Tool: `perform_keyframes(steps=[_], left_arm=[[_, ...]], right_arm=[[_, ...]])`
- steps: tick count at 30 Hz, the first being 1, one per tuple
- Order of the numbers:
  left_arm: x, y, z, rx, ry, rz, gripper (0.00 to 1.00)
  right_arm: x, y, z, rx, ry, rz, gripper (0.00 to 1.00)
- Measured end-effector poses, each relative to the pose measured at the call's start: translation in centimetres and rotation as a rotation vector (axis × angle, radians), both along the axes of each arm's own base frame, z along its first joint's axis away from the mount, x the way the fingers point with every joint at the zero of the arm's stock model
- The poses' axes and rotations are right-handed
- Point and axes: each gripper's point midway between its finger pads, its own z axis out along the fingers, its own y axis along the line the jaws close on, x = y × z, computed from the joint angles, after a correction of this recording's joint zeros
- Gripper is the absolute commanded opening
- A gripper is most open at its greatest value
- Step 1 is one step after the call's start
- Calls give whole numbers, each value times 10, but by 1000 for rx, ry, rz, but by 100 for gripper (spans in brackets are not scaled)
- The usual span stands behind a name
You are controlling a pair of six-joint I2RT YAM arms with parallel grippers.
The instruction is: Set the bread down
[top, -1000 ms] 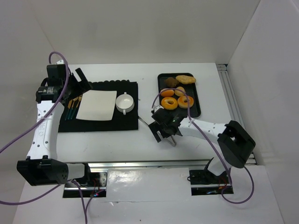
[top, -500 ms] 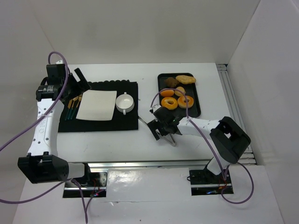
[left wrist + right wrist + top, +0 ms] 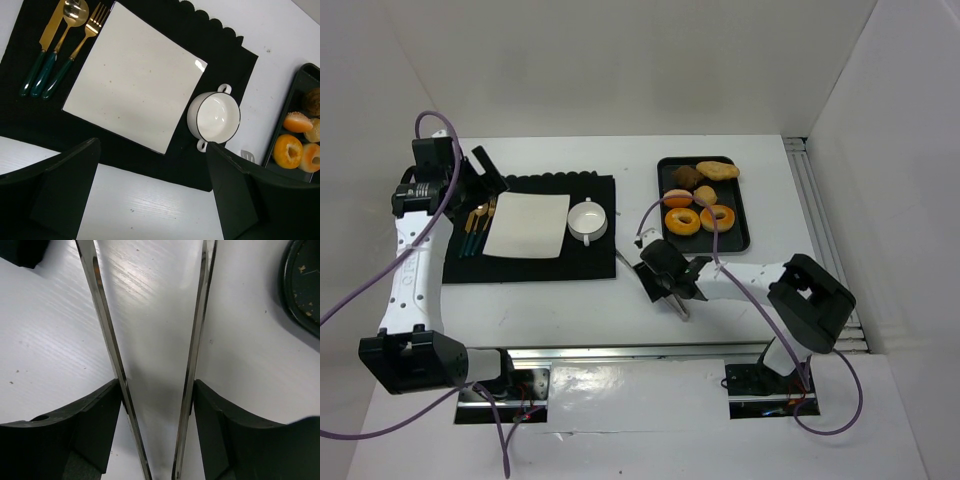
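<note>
Bread (image 3: pixel 717 217), the small brown-topped doughnut, sits in the black tray (image 3: pixel 738 238) right beside a paler orange ring (image 3: pixel 682 221). Right gripper (image 3: pixel 156 390) is low over the white table (image 3: pixel 570 300) near the tray, clamped on metal tongs (image 3: pixel 106 325). Left gripper (image 3: pixel 152 187) hangs spread wide and holding nothing above the black placemat (image 3: pixel 30 115).

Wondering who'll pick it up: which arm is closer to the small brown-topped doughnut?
Right. The right fingers, holding tongs, sit just off the tray's near-left corner, close to the doughnut. The left fingers, open, hover near the cutlery, far across the table.
</note>
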Motion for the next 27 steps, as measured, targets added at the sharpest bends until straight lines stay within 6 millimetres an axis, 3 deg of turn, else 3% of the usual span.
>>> perform_keyframes(steps=[5,12,15,17,20,21,25,27], left_arm=[[-1,5,0,-3,0,12,100],[-1,2,0,-1,-1,-12,100],[-1,1,0,-3,-1,-20,100],[-1,1,0,-4,-1,-21,100],[-1,1,0,-5,-2,-23,100],[-1,1,0,-6,-2,-23,100],[-1,0,0,-9,-2,-27,100],[-1,-1,0,-12,-2,-30,100]], right_arm=[[-4,10,3,47,14,-41,89],[-5,18,4,74,3,-97,90],[-6,20,0,64,-11,-105,83],[-6,20,-3,56,-24,-112,72],[-7,23,-3,59,-46,-122,63],[-8,23,-3,57,-51,-124,53],[-9,21,-2,45,-71,-143,34],[-10,19,4,39,-85,-150,34]])
